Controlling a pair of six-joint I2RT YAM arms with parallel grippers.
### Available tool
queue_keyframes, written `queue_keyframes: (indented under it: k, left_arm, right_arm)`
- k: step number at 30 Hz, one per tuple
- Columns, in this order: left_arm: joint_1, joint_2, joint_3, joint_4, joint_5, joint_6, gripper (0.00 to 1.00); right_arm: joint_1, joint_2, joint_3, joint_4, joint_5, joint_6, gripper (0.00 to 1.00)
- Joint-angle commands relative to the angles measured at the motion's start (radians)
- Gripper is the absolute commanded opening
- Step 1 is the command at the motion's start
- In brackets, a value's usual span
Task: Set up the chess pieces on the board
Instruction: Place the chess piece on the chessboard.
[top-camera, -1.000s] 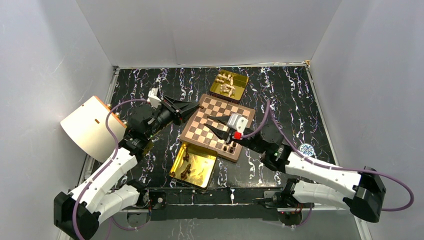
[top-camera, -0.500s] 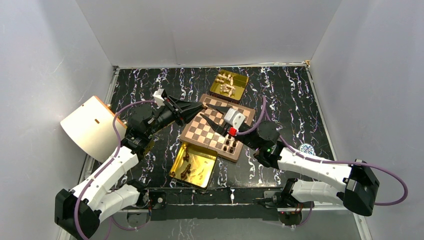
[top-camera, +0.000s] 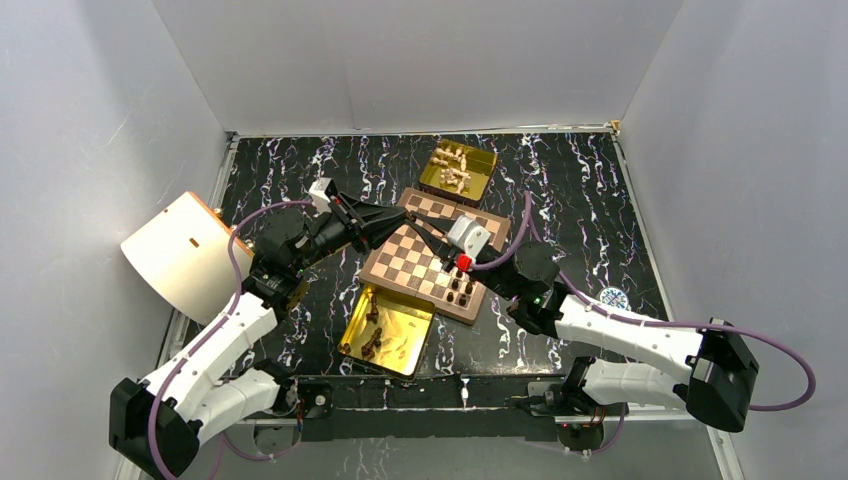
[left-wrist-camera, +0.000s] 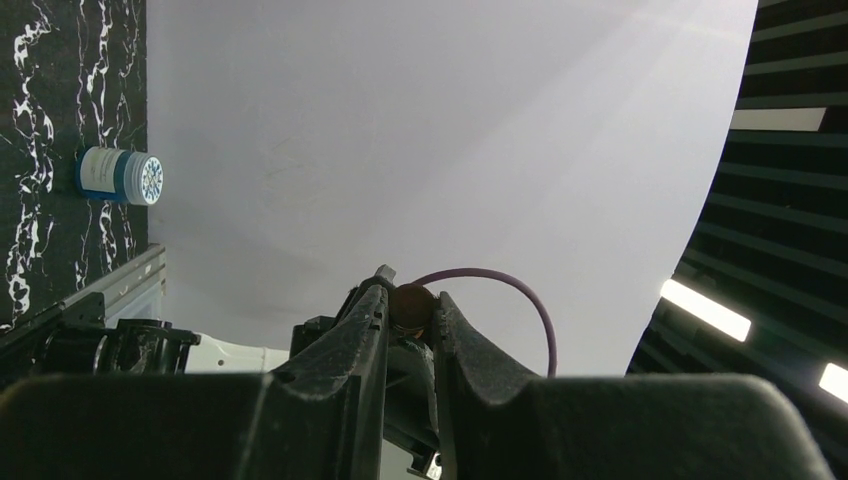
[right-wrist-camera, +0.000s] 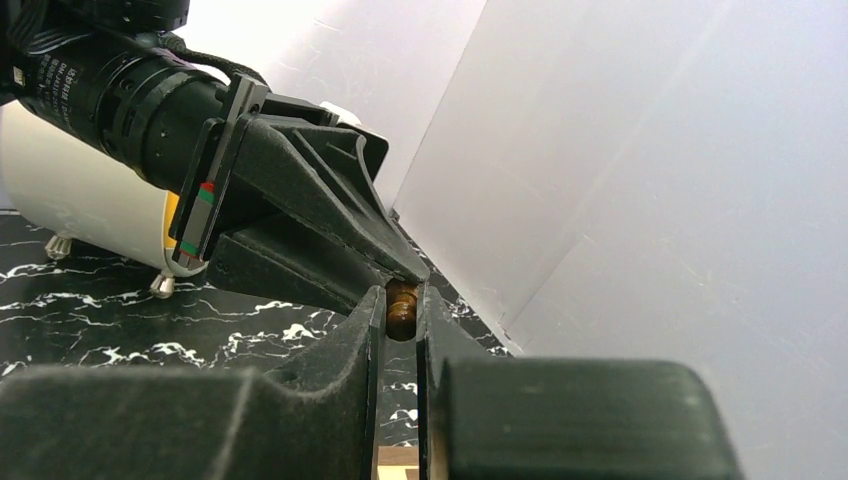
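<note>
Above the left part of the board (top-camera: 400, 262), the two arms met tip to tip. The left fingers (top-camera: 385, 215) reached in from the left and the right fingers (top-camera: 435, 245) from the near right. Both pairs were drawn narrow around one dark chess piece (right-wrist-camera: 402, 307). In the left wrist view the left fingers (left-wrist-camera: 350, 360) pinched that small brown piece (left-wrist-camera: 410, 308) at their very tips. In the right wrist view the right fingers (right-wrist-camera: 350, 350) stood close on either side of it, so that it filled the gap between them, with the left fingers (right-wrist-camera: 320, 240) pressing in from beyond. From above, the piece itself was too small to make out where the tips crossed. It was up off the checks, carried between the two arms rather than standing on a square. The board lay turned at an angle on the black marbled worktop (top-camera: 300, 170). A few dark chessmen (top-camera: 460, 292) stood in a cluster at its near right corner. Just beside its near edge lay a gold tray (top-camera: 405, 320) with more dark pieces (top-camera: 372, 340) scattered in it. A second gold tray (top-camera: 485, 165), just past the far edge of the board, carried the pale pieces (top-camera: 455, 172). A small round blue-and-white container (top-camera: 613, 299) sat on the worktop to the right, well apart from the board.
</note>
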Motion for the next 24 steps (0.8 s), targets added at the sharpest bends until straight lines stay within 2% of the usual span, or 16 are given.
queue_keyframes:
  k: [1, 3, 4, 5, 8, 10, 11, 14, 17, 20, 24]
  left_arm:
    - [0.001, -0.039, 0.012, 0.002, -0.005, 0.015, 0.00]
    - [0.001, -0.045, 0.004, 0.004, -0.012, 0.034, 0.00]
    - [0.001, -0.047, -0.001, 0.003, -0.015, 0.037, 0.03]
    - [0.001, -0.049, -0.007, 0.002, -0.019, 0.036, 0.10]
    - [0.001, -0.048, -0.002, -0.018, -0.012, 0.086, 0.54]
    - [0.001, -0.044, 0.029, -0.065, -0.016, 0.175, 0.77]
    - [0.001, -0.041, 0.055, -0.110, -0.018, 0.239, 0.83]
    - [0.001, -0.023, 0.148, -0.286, -0.019, 0.397, 0.85]
    - [0.001, 0.004, 0.244, -0.426, -0.024, 0.586, 0.90]
    - [0.001, 0.021, 0.322, -0.580, -0.087, 0.789, 0.91]
    - [0.001, 0.010, 0.352, -0.690, -0.180, 1.101, 0.91]
  right_arm:
    - [0.002, -0.015, 0.022, 0.084, 0.024, 0.015, 0.05]
    - [0.002, -0.021, 0.021, 0.078, 0.049, 0.039, 0.00]
    - [0.002, -0.024, 0.022, 0.073, 0.065, 0.060, 0.00]
    - [0.002, -0.030, 0.025, 0.060, 0.077, 0.079, 0.00]
    - [0.001, -0.069, 0.055, -0.037, 0.115, 0.147, 0.00]
    - [0.002, -0.100, 0.076, -0.136, 0.152, 0.202, 0.00]
    - [0.002, -0.119, 0.085, -0.188, 0.176, 0.237, 0.00]
    - [0.001, -0.156, 0.107, -0.354, 0.227, 0.313, 0.00]
    - [-0.001, -0.161, 0.141, -0.550, 0.349, 0.405, 0.00]
    - [-0.006, -0.152, 0.180, -0.678, 0.392, 0.464, 0.00]
    - [-0.028, -0.120, 0.257, -0.832, 0.438, 0.542, 0.00]
